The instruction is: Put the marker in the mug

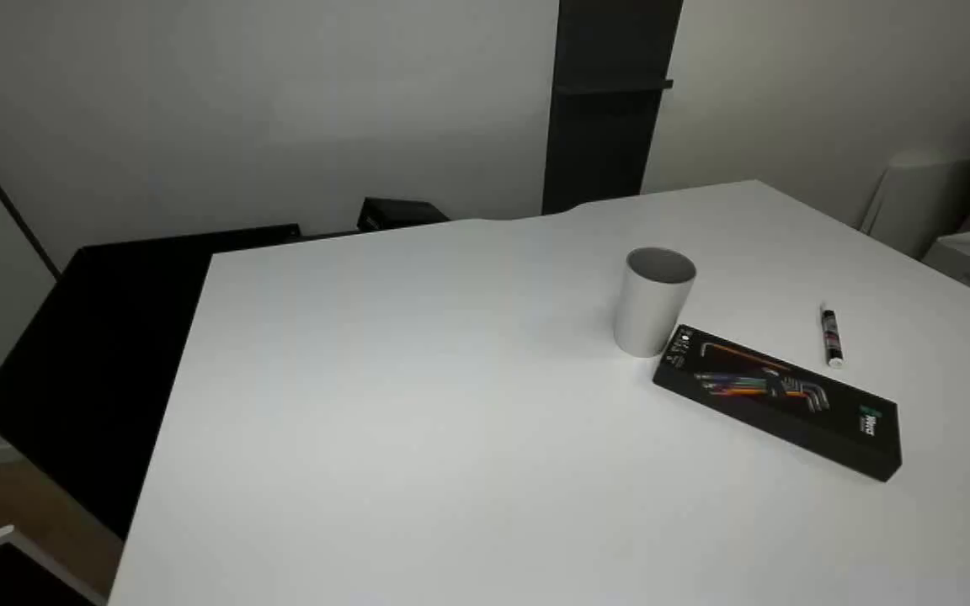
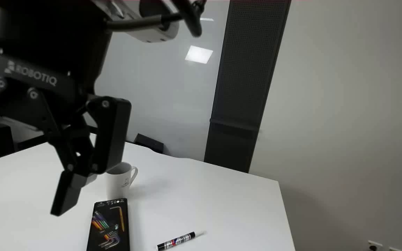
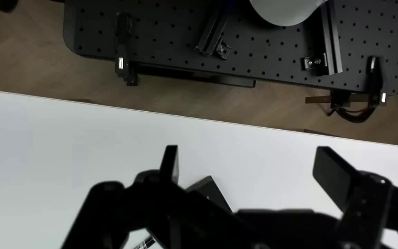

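In the wrist view the end effector point(image 3: 249, 162) runs off the bottom edge and hides most of the Wera hex-key box point(image 3: 211, 193); only a short piece of the marker point(image 3: 145, 244) shows, and the arm's white base point(image 3: 285, 12) is cut by the top edge. In an exterior view the handle of the mug point(image 1: 649, 316) is hidden, and the lower part of a black case point(image 1: 401, 214) lies behind the bench point(image 1: 409, 438). In an exterior view a wall socket point(image 2: 374, 244) and the hex-key box are cut by the bottom edge, the end effector, cut by the left edge, covers part of the mug's rim, the mug's drawing is too small to make out, and the marker's white end blurs into the bench.
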Controlling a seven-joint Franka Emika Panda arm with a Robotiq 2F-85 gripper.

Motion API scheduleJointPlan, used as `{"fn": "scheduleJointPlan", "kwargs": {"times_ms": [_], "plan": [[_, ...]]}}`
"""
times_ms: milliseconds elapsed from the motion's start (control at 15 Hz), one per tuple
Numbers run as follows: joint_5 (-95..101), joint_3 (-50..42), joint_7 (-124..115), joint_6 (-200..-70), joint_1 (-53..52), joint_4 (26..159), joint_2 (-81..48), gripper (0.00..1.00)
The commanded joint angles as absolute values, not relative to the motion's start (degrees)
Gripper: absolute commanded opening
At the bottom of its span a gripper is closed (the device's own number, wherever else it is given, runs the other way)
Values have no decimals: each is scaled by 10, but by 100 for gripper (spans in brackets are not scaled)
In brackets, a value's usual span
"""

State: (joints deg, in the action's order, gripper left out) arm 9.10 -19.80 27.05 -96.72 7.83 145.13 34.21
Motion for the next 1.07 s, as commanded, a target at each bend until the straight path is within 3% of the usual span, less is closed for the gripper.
{"fn": "scheduleJointPlan", "kwargs": {"times_ms": [0, 667, 1000], "plan": [[88, -193, 273, -966, 84, 1450, 341, 100], [88, -193, 273, -966, 84, 1450, 341, 100], [58, -184, 158, -1056, 106, 1443, 300, 100]]}}
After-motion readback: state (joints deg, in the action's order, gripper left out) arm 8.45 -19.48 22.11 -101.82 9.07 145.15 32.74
